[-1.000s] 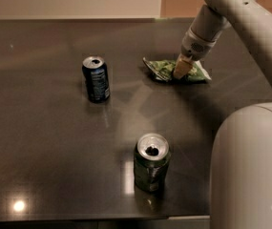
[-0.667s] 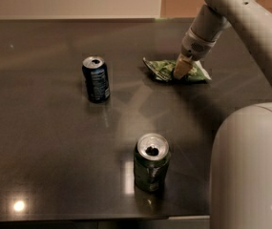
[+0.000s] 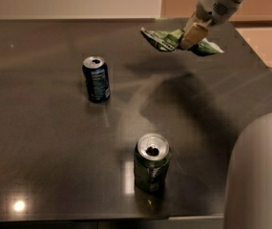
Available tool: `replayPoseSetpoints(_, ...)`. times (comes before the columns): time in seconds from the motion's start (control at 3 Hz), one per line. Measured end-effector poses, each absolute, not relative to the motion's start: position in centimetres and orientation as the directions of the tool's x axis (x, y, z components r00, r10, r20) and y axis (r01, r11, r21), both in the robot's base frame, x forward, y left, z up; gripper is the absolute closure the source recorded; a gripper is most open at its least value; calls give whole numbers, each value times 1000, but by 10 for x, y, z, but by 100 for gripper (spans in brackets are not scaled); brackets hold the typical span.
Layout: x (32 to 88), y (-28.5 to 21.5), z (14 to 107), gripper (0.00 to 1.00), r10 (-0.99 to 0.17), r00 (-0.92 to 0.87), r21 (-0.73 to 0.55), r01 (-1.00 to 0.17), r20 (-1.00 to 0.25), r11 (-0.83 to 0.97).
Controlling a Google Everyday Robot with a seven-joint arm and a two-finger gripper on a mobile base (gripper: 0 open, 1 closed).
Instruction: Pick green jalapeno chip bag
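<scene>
Item: green jalapeno chip bag [image 3: 160, 37], pinched mid-body by gripper [image 3: 188, 40] at upper right; held off table [image 3: 49, 142] for removal.

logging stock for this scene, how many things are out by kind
soda cans: 2, blue can and green can
chip bags: 1, green jalapeno chip bag, gripped by the end effector at top right
total: 3
</scene>
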State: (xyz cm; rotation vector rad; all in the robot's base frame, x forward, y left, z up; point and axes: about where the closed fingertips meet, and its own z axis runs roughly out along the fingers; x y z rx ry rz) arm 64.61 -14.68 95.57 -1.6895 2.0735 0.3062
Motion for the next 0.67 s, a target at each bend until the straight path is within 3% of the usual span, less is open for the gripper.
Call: replayPoseSetpoints(0.67,655,-136,995,100,-839,-93,-191,-955,-536,228)
